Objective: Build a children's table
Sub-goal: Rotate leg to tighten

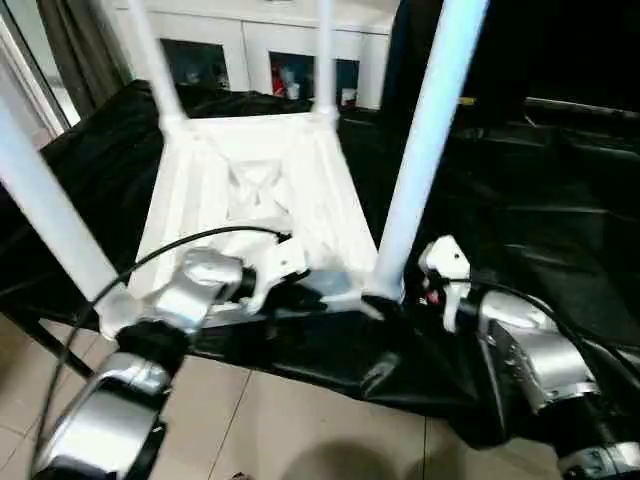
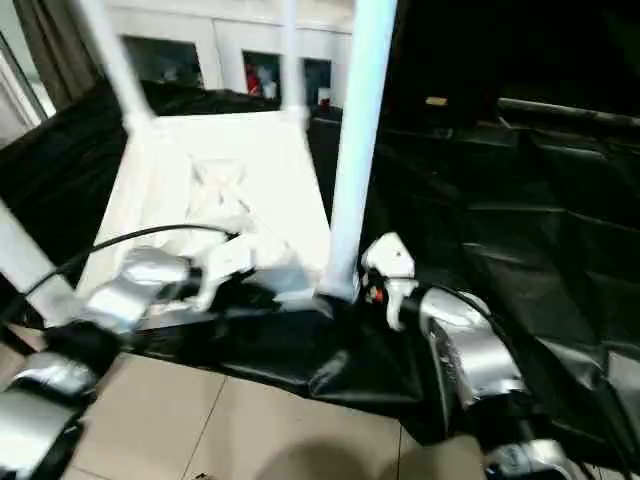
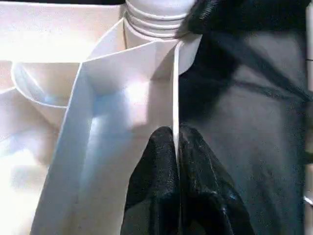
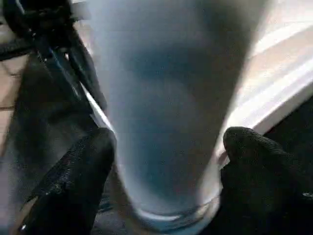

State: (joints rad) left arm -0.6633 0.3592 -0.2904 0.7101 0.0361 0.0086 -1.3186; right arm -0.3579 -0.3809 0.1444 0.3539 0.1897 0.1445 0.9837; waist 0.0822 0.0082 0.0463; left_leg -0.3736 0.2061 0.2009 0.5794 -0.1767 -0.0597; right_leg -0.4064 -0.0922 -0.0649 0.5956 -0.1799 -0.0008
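- Table (image 1: 255, 190) lies upside down on black cloth (image 1: 520, 230), legs up.
- Left gripper (image 3: 175, 161) clenched on table's near rim.
- Right gripper (image 4: 164, 171) spread round near-right leg (image 1: 420, 150) base; looks like no contact, hard to tell.

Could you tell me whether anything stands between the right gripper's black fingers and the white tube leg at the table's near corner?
Nothing visible does: the right gripper straddles the white tube leg directly, a black finger on each side.

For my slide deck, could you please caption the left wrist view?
Left gripper pinches a thin rim wall of the upturned white table top, below a threaded leg in its corner socket.
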